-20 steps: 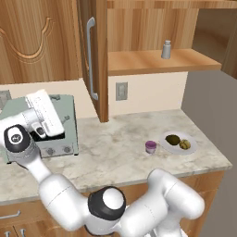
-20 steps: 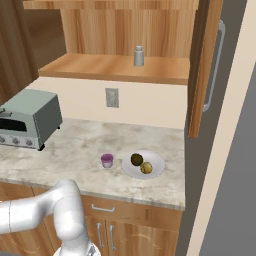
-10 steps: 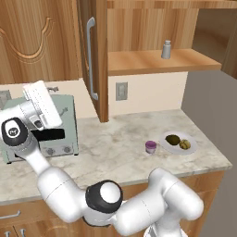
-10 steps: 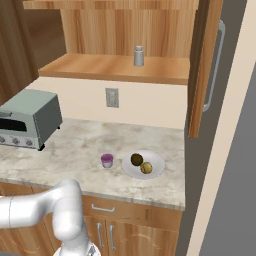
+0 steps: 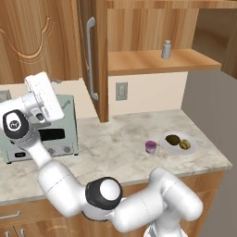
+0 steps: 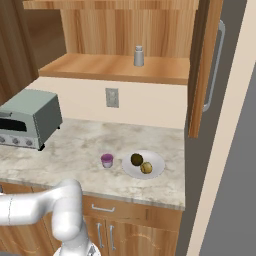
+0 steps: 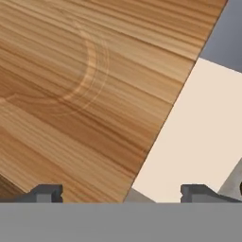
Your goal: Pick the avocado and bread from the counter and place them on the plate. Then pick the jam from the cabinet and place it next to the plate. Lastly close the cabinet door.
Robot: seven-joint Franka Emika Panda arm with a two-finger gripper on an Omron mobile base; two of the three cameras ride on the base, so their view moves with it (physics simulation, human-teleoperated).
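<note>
Carved wood panel (image 7: 71, 80) before the hand (image 7: 120, 193), fingers spread wide, seemingly empty.

plate (image 5: 195, 147): white
avocado (image 5: 172, 139): dark olive-brown
bread (image 5: 184, 145): tan-yellow
jam (image 5: 150, 146): purple, lilac rim
counter (image 5: 115, 139): beige-grey marbled
cabinet door (image 5: 95, 55): brown wood-grain, silver handle
toaster oven (image 5: 55, 129): grey-green

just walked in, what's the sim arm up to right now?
The avocado and bread are on the plate, and the jam stands on the counter beside it. Only the cabinet door is left: it hangs open. The gripper is open and empty, raised above the toaster oven, left of the door, facing a wood-grain panel. It is not touching the door. A grey shaker stands on the shelf.
</note>
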